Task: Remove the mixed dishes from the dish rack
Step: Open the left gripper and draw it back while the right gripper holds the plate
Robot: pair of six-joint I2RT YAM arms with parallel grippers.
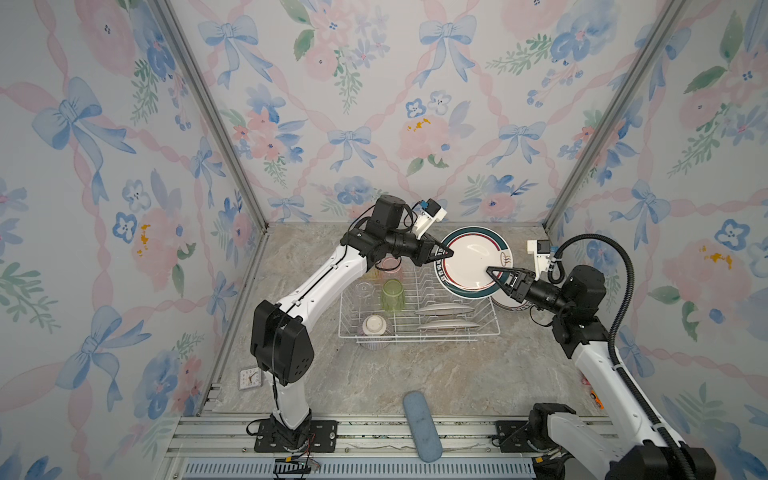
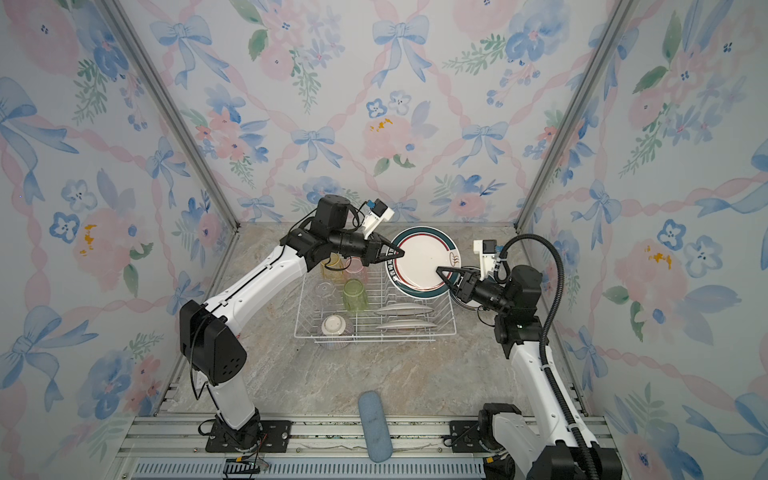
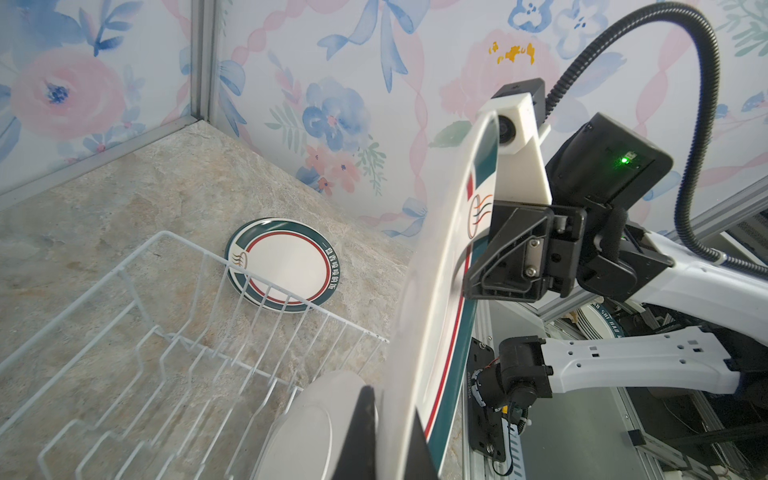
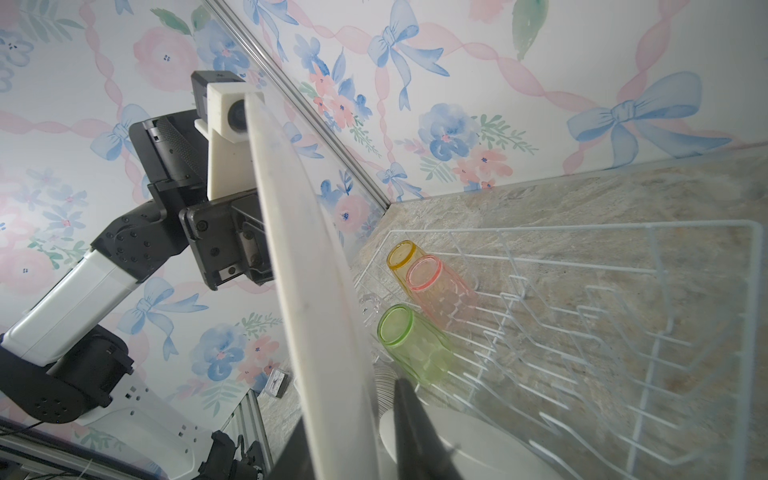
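Top views show the left gripper (image 1: 441,252) clamped on the left rim of a teal-rimmed plate (image 1: 473,259), held up over the far right corner of the rack (image 1: 419,340). The right gripper (image 1: 494,272) reaches onto the opposite rim of that plate. In the right wrist view its fingers (image 4: 415,432) sit one on each side of the rim, but I cannot tell whether they press it. Two plates (image 1: 444,309) stand in the rack's prongs, alongside a green cup (image 1: 392,296), a pink cup (image 1: 390,266) and an upturned bowl (image 1: 374,326). Stacked plates (image 3: 286,266) lie on the table (image 1: 374,374) just beside the rack.
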